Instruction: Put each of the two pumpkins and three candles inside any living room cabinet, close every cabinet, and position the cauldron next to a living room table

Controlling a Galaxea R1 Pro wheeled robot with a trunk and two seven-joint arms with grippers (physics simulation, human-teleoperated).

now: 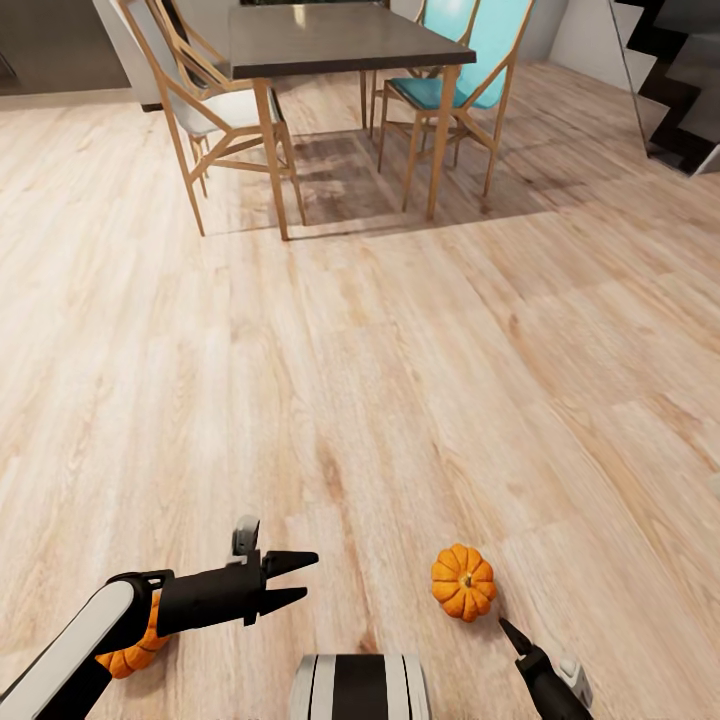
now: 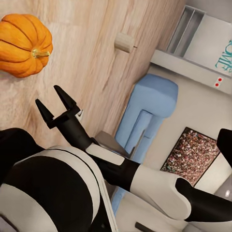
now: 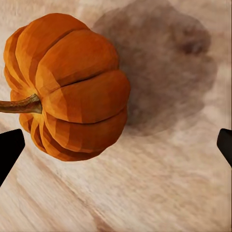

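Note:
One orange pumpkin (image 1: 463, 582) rests on the wood floor just ahead of my right gripper (image 1: 522, 646). The right wrist view shows this pumpkin (image 3: 67, 87) sitting upright, off toward one black fingertip (image 3: 9, 150), and that gripper (image 3: 116, 147) is open and holds nothing. The left wrist view also catches the pumpkin (image 2: 24, 46), the open right gripper (image 2: 55, 104) and a pale candle (image 2: 124, 42) standing on the floor beyond. A second pumpkin (image 1: 130, 650) is half hidden under my left arm. My left gripper (image 1: 298, 578) hangs open and empty above the floor.
A dark-topped dining table (image 1: 330, 40) with wooden chairs (image 1: 215, 110) and teal chairs (image 1: 450, 90) stands far ahead. Black stairs (image 1: 680, 80) rise at the far right. A blue sofa (image 2: 147, 116) lies past the candle. Wide plank floor spreads between me and the table.

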